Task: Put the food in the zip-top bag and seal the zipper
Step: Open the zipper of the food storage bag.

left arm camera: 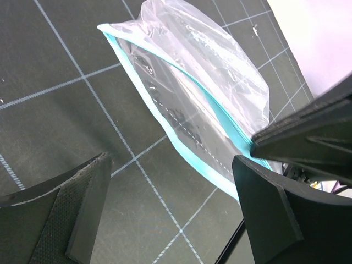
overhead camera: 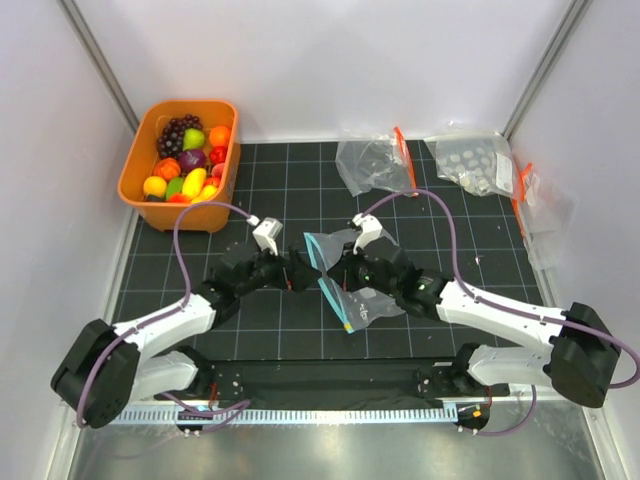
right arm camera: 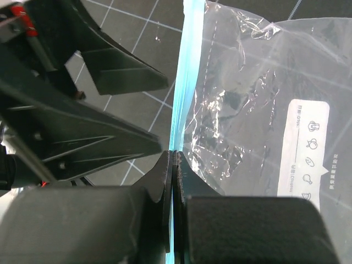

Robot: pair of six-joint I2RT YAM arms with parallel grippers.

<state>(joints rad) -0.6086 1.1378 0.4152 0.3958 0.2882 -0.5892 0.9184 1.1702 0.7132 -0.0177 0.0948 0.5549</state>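
Note:
The zip-top bag is held up above the middle of the mat and looks empty. Its teal zipper faces left. My right gripper is shut on the zipper strip, and the bag hangs beyond it with a white printed label. My left gripper is open just left of the bag's mouth, with nothing between its fingers. The zipper and bag are just ahead of it. The food, several toy fruits and purple grapes, sits in the orange basket at the back left.
Clear bags with orange-red strips lie at the back right. The two grippers are close together. White walls close in the black grid mat.

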